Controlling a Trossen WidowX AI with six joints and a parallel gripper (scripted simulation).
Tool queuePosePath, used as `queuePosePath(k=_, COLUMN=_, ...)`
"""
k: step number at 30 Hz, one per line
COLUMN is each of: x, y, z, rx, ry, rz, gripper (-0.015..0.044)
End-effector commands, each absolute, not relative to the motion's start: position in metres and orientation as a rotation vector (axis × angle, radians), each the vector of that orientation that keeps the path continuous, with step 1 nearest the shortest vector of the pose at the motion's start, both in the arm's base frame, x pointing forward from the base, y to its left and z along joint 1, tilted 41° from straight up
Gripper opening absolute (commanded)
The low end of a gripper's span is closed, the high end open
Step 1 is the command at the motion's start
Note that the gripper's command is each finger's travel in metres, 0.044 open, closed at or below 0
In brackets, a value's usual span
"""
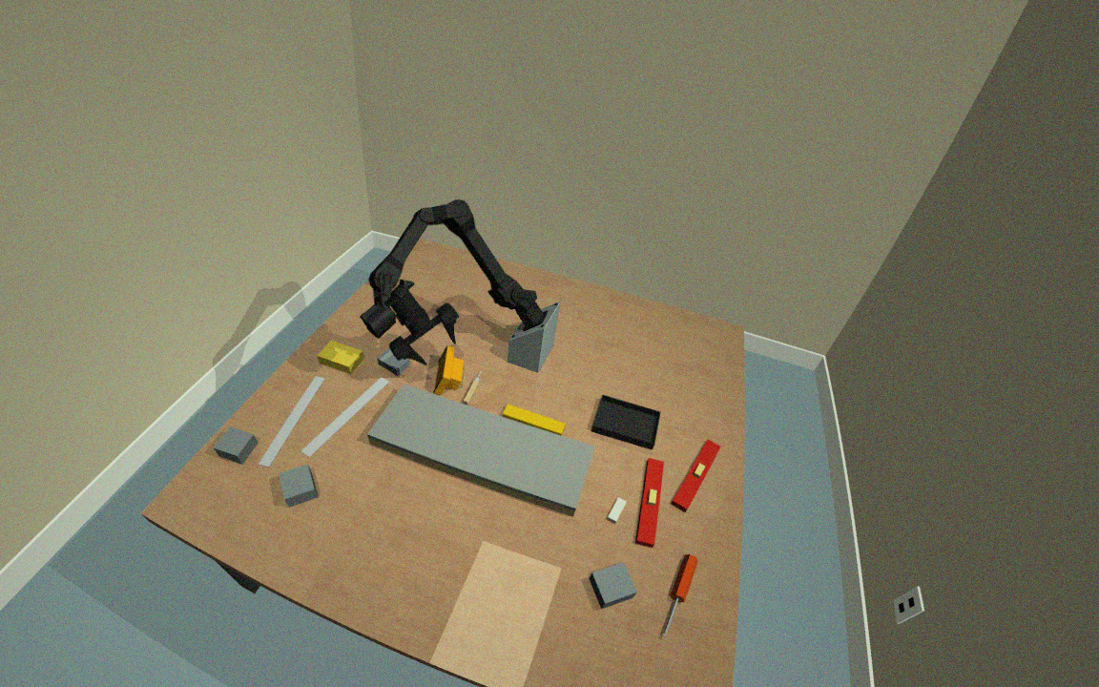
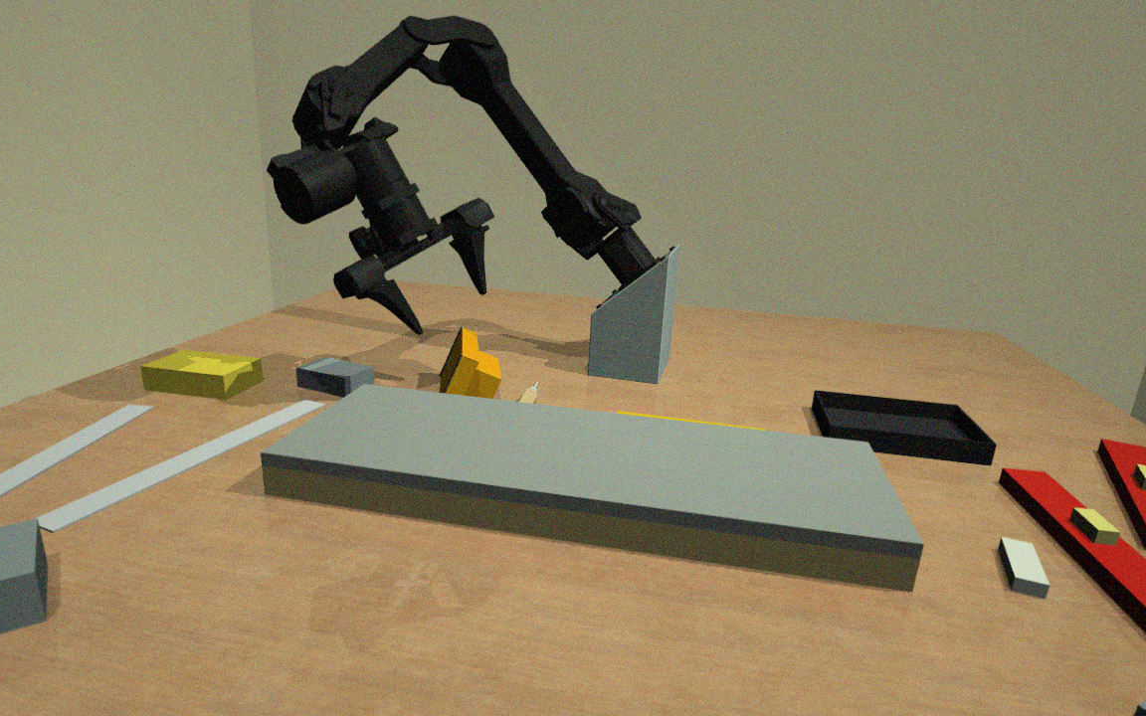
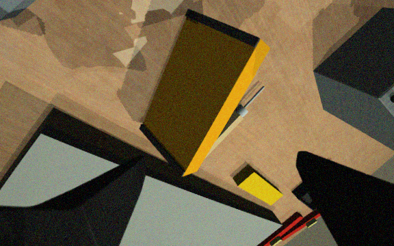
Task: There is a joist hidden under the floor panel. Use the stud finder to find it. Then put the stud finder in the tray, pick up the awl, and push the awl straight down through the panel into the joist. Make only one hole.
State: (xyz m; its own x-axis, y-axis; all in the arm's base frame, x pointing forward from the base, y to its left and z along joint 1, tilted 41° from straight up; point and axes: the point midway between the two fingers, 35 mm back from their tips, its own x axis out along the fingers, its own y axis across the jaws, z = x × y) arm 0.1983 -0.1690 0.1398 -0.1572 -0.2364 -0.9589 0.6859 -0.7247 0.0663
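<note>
My gripper (image 1: 439, 352) (image 2: 452, 311) (image 3: 219, 160) is open and empty, above and a little behind the stud finder. The orange stud finder (image 1: 449, 371) (image 2: 472, 372) (image 3: 197, 89) rests tipped up on the table behind the left part of the panel. The awl (image 1: 471, 389) (image 2: 528, 392) (image 3: 242, 111) lies just right of it, its metal tip pointing away from the panel; in the wrist view the stud finder partly hides its handle. The grey floor panel (image 1: 485, 444) (image 2: 595, 462) (image 3: 190, 219) shows no visible hole. The black tray (image 1: 626, 423) (image 2: 933, 443) is empty, right of the panel.
A yellow bar (image 1: 533, 418) (image 3: 260, 188) lies behind the panel. A yellow block (image 1: 340, 357) (image 2: 201, 374) and a small grey block (image 1: 393, 363) (image 2: 334, 375) are at left. Two red levels (image 1: 650, 512) (image 1: 701, 466) and a screwdriver (image 1: 686, 578) lie at right.
</note>
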Motion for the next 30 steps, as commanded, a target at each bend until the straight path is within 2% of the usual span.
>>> queuePosePath(k=1, x=0.193, y=-0.162, z=0.121, rx=1.169, ry=0.637, rz=-1.76, gripper=0.044)
queuePosePath(k=11, x=0.172, y=-0.146, z=0.08, rx=0.345, ry=0.821, rz=-1.388, gripper=0.044)
queuePosePath(k=30, x=0.169, y=-0.148, z=0.077, rx=0.331, ry=0.825, rz=-1.382, gripper=0.044)
